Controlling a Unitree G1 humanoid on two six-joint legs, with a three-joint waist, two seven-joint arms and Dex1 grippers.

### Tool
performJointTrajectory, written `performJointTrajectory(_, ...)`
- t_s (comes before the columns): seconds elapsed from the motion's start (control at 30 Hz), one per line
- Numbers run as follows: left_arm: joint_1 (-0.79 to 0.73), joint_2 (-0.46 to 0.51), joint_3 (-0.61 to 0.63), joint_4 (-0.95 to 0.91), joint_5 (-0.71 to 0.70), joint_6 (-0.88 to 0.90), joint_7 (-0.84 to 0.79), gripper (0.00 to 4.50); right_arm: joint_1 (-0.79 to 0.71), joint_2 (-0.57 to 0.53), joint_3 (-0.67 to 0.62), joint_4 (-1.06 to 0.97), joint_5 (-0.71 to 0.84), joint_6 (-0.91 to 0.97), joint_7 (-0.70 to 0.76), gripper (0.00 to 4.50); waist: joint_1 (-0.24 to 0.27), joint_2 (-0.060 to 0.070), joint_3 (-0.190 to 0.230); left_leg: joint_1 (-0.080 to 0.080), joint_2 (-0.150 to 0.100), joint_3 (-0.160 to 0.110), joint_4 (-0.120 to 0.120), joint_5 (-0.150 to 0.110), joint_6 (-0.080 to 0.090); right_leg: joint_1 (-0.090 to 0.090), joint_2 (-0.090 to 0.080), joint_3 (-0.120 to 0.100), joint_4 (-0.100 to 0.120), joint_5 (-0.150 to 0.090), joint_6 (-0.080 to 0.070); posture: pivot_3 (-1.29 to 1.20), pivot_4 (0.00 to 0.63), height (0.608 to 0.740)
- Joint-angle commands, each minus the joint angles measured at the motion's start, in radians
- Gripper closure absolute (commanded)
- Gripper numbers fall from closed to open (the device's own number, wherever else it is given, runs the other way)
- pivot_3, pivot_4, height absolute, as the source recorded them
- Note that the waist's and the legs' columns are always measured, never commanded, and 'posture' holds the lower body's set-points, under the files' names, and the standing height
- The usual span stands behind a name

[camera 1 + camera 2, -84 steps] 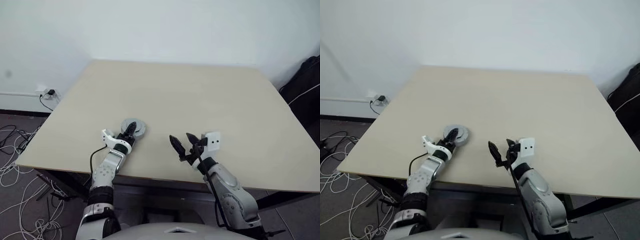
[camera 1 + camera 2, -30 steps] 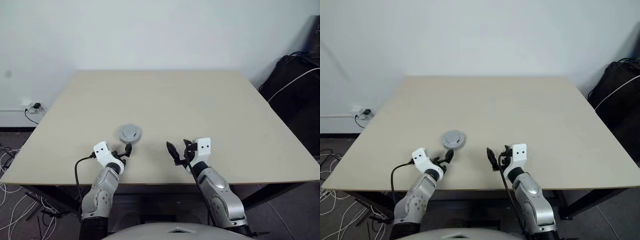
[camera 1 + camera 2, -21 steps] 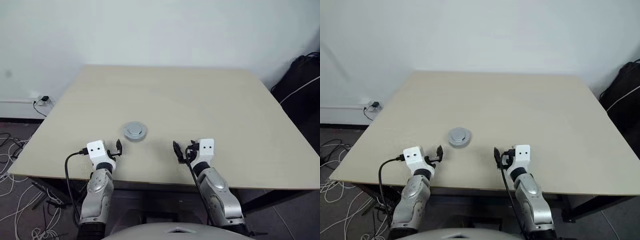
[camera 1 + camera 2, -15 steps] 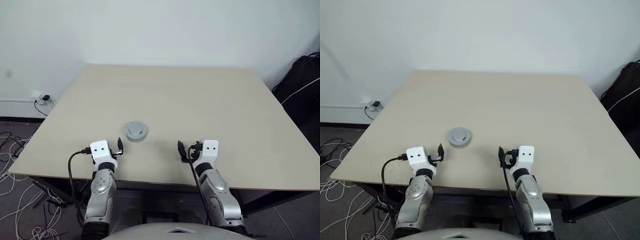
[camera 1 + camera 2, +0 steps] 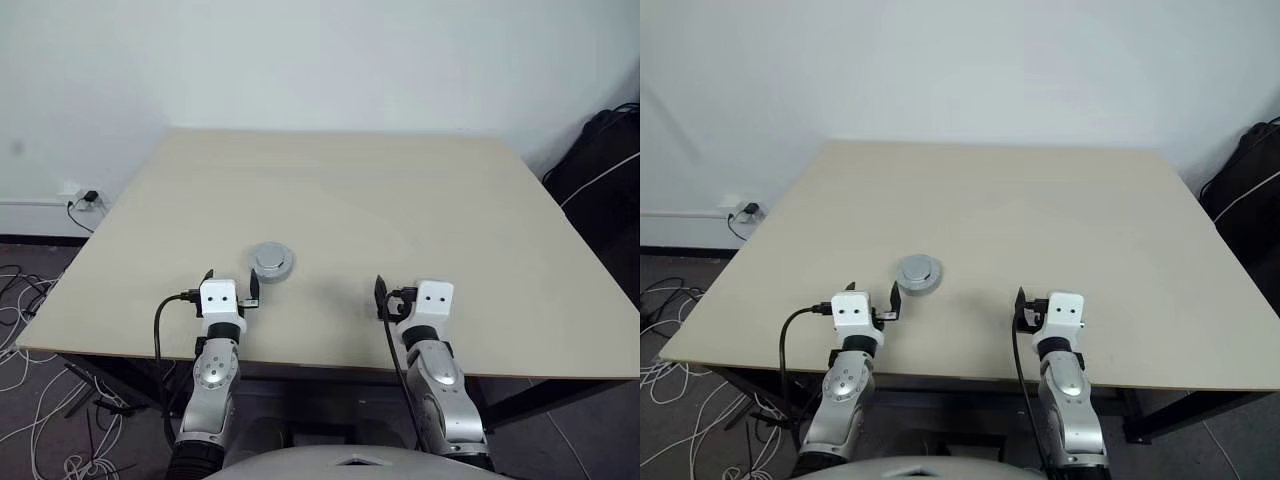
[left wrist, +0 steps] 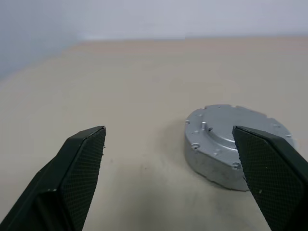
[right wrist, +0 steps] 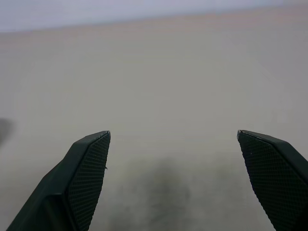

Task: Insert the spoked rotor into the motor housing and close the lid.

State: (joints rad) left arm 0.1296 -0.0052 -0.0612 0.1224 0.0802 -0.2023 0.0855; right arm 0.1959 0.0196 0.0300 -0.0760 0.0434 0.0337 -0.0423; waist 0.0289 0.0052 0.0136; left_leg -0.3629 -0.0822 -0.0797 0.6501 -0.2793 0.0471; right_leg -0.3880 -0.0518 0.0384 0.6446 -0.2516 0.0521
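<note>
A thick round silver puck lies on the tan table [image 5: 400,200], left of the middle. Its top is the lid [image 5: 269,259], smooth face up with a small raised hub [image 6: 236,134]. Below the lid, only the side wall of the motor housing [image 6: 211,162] shows. The spoked rotor is hidden. My left gripper [image 5: 231,283] hovers level just in front of the puck, open and apart from it, and the puck lies ahead near one finger [image 6: 269,168]. My right gripper [image 5: 408,292] is open over bare table near the front edge, well right of the puck [image 7: 173,132].
The table's front edge [image 5: 320,362] runs just under both wrists. A black bag [image 5: 600,150] stands off the table's right side. Loose cables [image 5: 30,300] lie on the floor at the left, and a socket is low on the wall there.
My left gripper has drawn back from the puck, risen a little and rolled until its fingers stand side by side. My right gripper has slid to the right. The puck has not moved.
</note>
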Motion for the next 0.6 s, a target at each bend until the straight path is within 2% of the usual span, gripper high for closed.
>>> performJointTrajectory(0.03, -0.019, 0.001, -0.014, -0.001, 0.014, -0.031, -0.009, 0.03, 0.007, 0.000, -0.002, 0.006, -0.046, -0.092, -0.027, 0.00, 0.000, 0.000, 0.000, 0.000, 0.000, 0.000, 0.000, 0.000, 0.000, 0.000, 0.000, 0.000, 0.000, 0.000, 0.000, 0.00, 0.000, 0.740)
performJointTrajectory(0.23, -0.026, -0.008, -0.001, 0.021, 0.026, -0.045, 0.021, 0.03, 0.031, 0.000, -0.007, 0.037, -0.051, -0.196, -0.023, 0.00, -0.001, 0.000, 0.000, 0.000, 0.000, 0.000, 0.001, 0.000, 0.000, 0.000, 0.001, 0.000, 0.000, 0.000, 0.000, 0.00, 0.000, 0.740)
performJointTrajectory(0.6, -0.027, -0.015, -0.010, 0.053, 0.037, -0.066, 0.021, 0.03, 0.048, 0.008, -0.020, 0.049, -0.040, -0.205, -0.019, 0.00, 0.000, 0.000, 0.000, 0.002, 0.000, 0.000, 0.002, 0.000, 0.000, 0.003, 0.001, 0.000, 0.000, 0.000, 0.001, 0.00, 0.000, 0.740)
